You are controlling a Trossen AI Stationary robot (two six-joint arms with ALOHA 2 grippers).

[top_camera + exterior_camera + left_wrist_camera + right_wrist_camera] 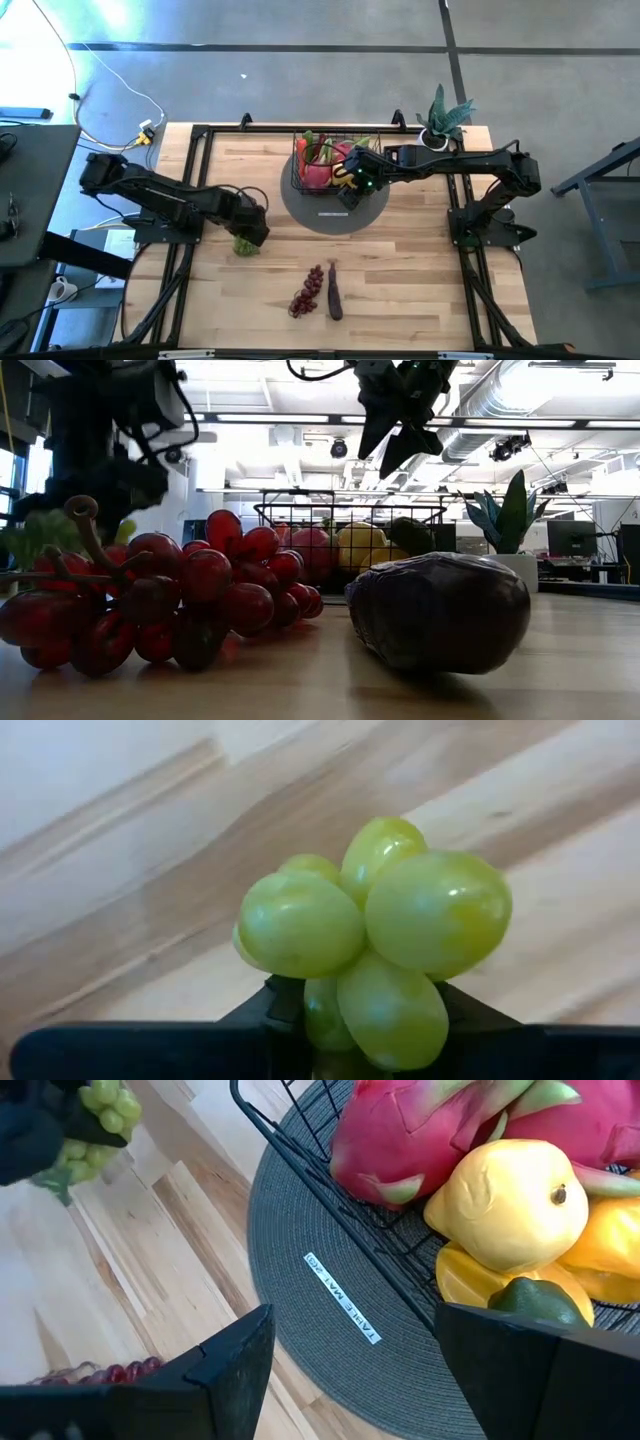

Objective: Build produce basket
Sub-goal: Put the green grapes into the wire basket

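Observation:
A bunch of green grapes (370, 940) sits on the table's left half, under my left gripper (250, 228), which points down and is shut on it. The same green grapes (95, 1120) show far off in the right wrist view. The black wire basket (300, 172) stands on a round grey mat (335, 212) at the far middle. It holds pink dragon fruit (400, 1140) and yellow fruit (510, 1205). My right gripper (350, 1370) hangs open above the mat, by the basket's near side. Red grapes (308, 290) and a purple eggplant (334, 292) lie near the front edge. My left gripper pinches the green bunch between its two fingers (262, 1012), which close on the grapes nearest the gripper (322, 1012). The fingers come from above, pointing down. Whether the bunch's underside still rests on the wood, I cannot tell.
A potted plant (445, 120) stands at the far right corner. A dark frame (200, 135) runs around the tabletop. In the low view the red grapes (190, 595) and eggplant (440, 610) fill the foreground. Bare wood lies between the green grapes and the mat.

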